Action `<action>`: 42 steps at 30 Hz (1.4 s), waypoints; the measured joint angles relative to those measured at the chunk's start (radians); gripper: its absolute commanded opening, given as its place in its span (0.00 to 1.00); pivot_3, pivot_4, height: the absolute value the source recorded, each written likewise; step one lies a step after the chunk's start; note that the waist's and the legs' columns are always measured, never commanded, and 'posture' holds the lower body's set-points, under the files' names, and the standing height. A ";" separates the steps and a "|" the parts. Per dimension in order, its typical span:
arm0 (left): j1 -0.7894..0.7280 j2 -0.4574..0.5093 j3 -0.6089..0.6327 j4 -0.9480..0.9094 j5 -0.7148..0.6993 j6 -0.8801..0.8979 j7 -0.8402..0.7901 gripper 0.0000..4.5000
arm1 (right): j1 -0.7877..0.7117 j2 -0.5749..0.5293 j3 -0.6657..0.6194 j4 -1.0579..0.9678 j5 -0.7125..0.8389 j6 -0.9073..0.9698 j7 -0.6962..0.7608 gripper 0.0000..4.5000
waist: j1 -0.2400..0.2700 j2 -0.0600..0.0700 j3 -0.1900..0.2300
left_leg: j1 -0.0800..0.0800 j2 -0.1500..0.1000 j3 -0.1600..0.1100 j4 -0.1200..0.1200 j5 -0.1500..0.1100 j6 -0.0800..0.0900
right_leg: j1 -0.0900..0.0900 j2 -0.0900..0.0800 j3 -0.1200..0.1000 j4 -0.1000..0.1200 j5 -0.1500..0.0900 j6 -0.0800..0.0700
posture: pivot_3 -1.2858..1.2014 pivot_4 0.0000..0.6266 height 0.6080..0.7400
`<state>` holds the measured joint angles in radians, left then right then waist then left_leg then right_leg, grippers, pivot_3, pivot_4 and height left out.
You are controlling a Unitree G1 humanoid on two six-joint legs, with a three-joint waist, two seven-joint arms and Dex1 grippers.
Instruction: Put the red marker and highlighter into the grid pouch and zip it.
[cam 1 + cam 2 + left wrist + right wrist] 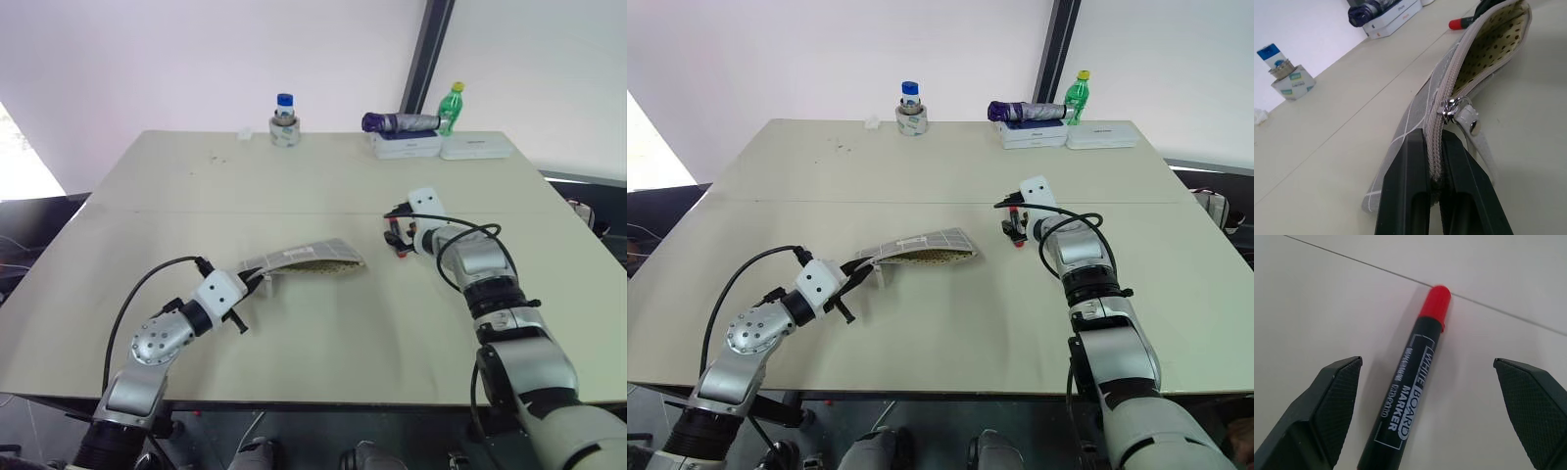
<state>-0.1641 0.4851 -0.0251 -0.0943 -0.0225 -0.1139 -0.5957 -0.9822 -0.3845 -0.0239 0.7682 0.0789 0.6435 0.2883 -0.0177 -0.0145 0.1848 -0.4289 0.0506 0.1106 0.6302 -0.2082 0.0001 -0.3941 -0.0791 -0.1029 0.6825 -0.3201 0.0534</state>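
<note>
Grid pouch (1469, 73): lying open-mouthed on the surface (323, 333), left gripper (1434, 186) jaws clamping its zipper edge. Red marker (1410, 387): lying flat between right gripper (1425, 401) jaws standing wide apart.

Red marker (1409, 401), black barrel with red cap: white print along the barrel reads "WHITE BOARD MARKER", framed by a thin white outline; a smaller line of print beside it is too small to read. Labels on the items along the counter's far edge: illegible.
</note>
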 measured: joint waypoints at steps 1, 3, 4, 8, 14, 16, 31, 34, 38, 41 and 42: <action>0.000 0.000 0.000 -0.001 0.001 0.000 0.002 0.00 | -0.009 0.014 -0.032 0.026 0.020 0.027 -0.010 0.99 | 0.000 0.000 0.000 | 0.000 0.000 0.000 0.000 0.000 0.000 | 0.000 0.000 0.000 0.000 0.000 0.000 | 0.52 0.24 0.98; 0.000 0.000 0.000 -0.002 0.001 0.001 0.006 0.00 | -0.017 0.016 -0.045 0.029 0.026 0.047 -0.012 0.88 | 0.000 0.000 0.000 | 0.000 0.000 0.000 0.000 0.000 0.000 | 0.000 0.000 0.000 0.000 0.000 0.000 | 0.52 0.24 0.98; 0.000 0.000 0.000 -0.002 0.001 0.001 0.007 0.00 | -0.017 0.016 -0.047 0.028 0.026 0.052 -0.009 0.81 | 0.000 0.000 0.000 | 0.000 0.000 0.000 0.000 0.000 0.000 | 0.000 0.000 0.000 0.000 0.000 0.000 | 0.52 0.24 0.98; -0.001 0.000 0.000 -0.003 0.001 0.001 0.007 0.00 | 0.006 0.015 -0.035 -0.013 0.019 0.058 -0.003 0.37 | 0.000 0.000 0.000 | 0.000 0.000 0.000 0.000 0.000 0.000 | 0.000 0.000 0.000 0.000 0.000 0.000 | 0.52 0.24 0.98; -0.007 0.000 0.000 0.000 0.001 0.001 0.007 0.00 | 0.085 -0.022 0.010 -0.173 -0.008 0.036 0.038 0.07 | 0.003 0.001 0.000 | -0.001 0.000 0.000 0.000 0.000 0.000 | -0.001 -0.001 0.000 0.000 0.000 0.000 | 0.52 0.24 0.98; -0.011 -0.001 -0.001 0.002 0.001 0.000 0.007 0.00 | 0.166 -0.075 0.053 -0.343 -0.013 -0.035 0.137 0.07 | 0.005 0.001 0.000 | -0.002 0.000 0.000 -0.001 0.000 0.000 | -0.002 0.000 0.000 0.000 0.000 0.000 | 0.52 0.24 0.98; -0.078 -0.006 -0.010 0.078 0.001 -0.029 -0.011 0.00 | 0.540 -0.340 0.226 -1.103 0.164 -0.141 0.667 0.07 | 0.007 0.000 0.001 | -0.001 0.000 -0.002 0.001 0.000 0.000 | 0.000 -0.001 -0.001 -0.001 0.000 0.000 | 0.52 0.24 0.98; -0.078 -0.006 -0.012 0.079 0.001 -0.031 -0.013 0.00 | 0.539 -0.339 0.264 -1.024 0.069 -0.194 0.621 0.07 | 0.008 0.000 0.001 | -0.001 0.000 -0.002 0.001 0.000 0.000 | 0.000 -0.001 -0.001 -0.001 0.000 0.000 | 0.52 0.24 0.98; -0.068 -0.005 -0.012 0.079 0.000 -0.032 -0.014 0.00 | 0.517 -0.313 0.268 -0.950 0.041 -0.209 0.592 0.07 | 0.006 0.000 0.001 | -0.001 0.000 -0.002 0.001 0.000 0.000 | 0.000 0.000 -0.001 -0.001 0.000 0.000 | 0.52 0.24 0.98; -0.061 -0.005 -0.012 0.076 0.000 -0.031 -0.013 0.00 | 0.501 -0.308 0.260 -0.950 0.058 -0.210 0.603 0.07 | 0.007 0.000 0.001 | -0.001 0.000 -0.002 0.001 0.000 0.000 | 0.000 0.000 -0.001 -0.001 0.000 0.000 | 0.52 0.24 0.98; -0.055 -0.005 -0.012 0.073 0.000 -0.031 -0.013 0.00 | 0.496 -0.304 0.252 -0.950 0.065 -0.207 0.608 0.07 | 0.007 0.000 0.001 | -0.001 0.000 -0.002 0.001 0.000 0.000 | 0.000 0.000 -0.001 -0.001 0.000 0.000 | 0.52 0.24 0.98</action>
<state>-0.2196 0.4797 -0.0368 -0.0215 -0.0224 -0.1451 -0.6083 -0.4865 -0.6883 0.2280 -0.1815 0.1443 0.4364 0.8962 -0.0110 -0.0149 0.1855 -0.4301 0.0504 0.1087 0.6314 -0.2085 0.0004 -0.3942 -0.0794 -0.1039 0.6815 -0.3199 0.0535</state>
